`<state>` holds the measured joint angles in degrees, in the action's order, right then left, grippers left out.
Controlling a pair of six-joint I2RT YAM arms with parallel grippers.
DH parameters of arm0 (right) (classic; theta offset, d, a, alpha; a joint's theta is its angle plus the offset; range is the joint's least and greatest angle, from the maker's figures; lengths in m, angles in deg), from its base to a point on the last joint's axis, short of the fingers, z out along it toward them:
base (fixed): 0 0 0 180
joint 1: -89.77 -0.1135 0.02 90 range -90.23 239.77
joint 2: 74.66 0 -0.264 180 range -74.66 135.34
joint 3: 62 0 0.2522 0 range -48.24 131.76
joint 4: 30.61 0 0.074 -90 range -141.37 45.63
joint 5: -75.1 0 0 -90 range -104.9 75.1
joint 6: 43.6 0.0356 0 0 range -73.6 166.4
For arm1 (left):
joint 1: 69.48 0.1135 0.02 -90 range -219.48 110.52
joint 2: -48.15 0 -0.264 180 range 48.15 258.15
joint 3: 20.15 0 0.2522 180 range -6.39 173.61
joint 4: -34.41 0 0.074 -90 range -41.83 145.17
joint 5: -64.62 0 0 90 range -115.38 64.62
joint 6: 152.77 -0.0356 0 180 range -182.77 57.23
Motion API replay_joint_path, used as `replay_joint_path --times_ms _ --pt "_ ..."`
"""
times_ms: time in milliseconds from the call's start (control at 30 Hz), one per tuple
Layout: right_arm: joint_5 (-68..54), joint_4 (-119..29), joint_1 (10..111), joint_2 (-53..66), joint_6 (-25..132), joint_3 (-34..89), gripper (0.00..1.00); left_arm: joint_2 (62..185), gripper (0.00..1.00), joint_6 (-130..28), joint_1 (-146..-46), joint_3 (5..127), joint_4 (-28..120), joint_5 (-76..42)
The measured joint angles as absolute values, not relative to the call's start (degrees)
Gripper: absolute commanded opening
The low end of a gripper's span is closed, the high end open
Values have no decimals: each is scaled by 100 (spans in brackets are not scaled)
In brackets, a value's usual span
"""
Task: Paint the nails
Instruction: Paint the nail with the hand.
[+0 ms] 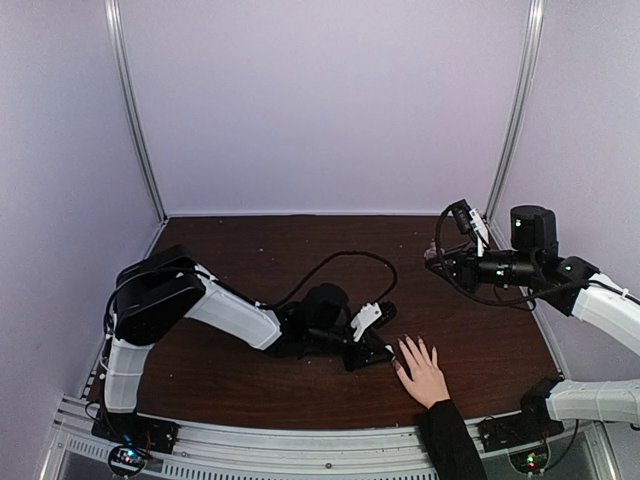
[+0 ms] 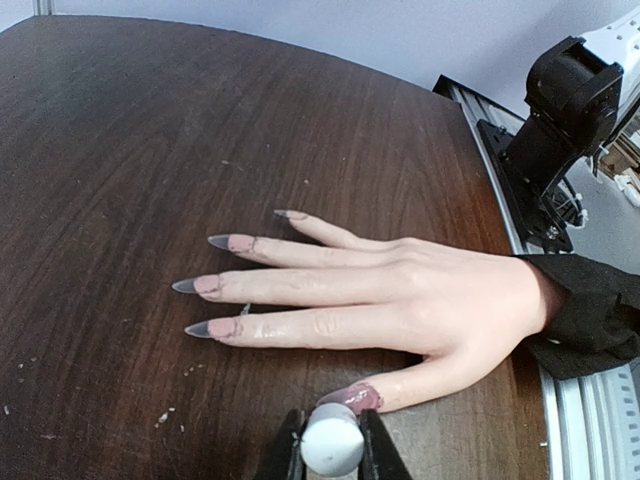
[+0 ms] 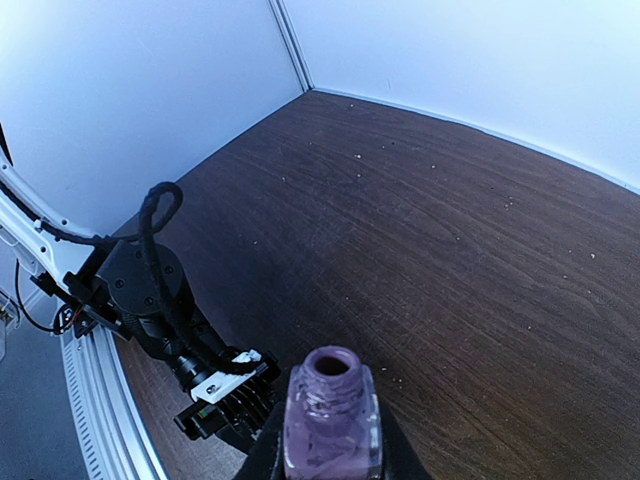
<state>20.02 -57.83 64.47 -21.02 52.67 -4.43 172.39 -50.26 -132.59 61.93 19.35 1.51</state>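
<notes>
A light-skinned hand [image 2: 420,300] with a black sleeve [image 2: 590,315] lies flat on the brown table, fingers spread; it also shows in the top view [image 1: 425,372]. Its long pointed nails [image 2: 205,286] are grey at the tips; the thumb nail [image 2: 352,398] looks wet and purple. My left gripper [image 2: 332,445] is shut on a pale round brush cap [image 2: 332,440], right at the thumb tip. My right gripper [image 3: 330,455] is shut on an open clear bottle of purple polish [image 3: 332,425], held above the table at the right [image 1: 452,258].
A black cable [image 1: 335,262] loops over the table behind the left arm. Small crumbs [image 2: 165,412] dot the wood. The right arm's base [image 2: 560,120] stands by the rail beyond the sleeve. White walls enclose the table.
</notes>
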Motion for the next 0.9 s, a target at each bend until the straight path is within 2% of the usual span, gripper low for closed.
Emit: replay_joint_path --times_ms 900 --pt "1976 -5783 6447 -2102 5267 -443 0 17268 0 -5069 -13253 6273 1964 38"
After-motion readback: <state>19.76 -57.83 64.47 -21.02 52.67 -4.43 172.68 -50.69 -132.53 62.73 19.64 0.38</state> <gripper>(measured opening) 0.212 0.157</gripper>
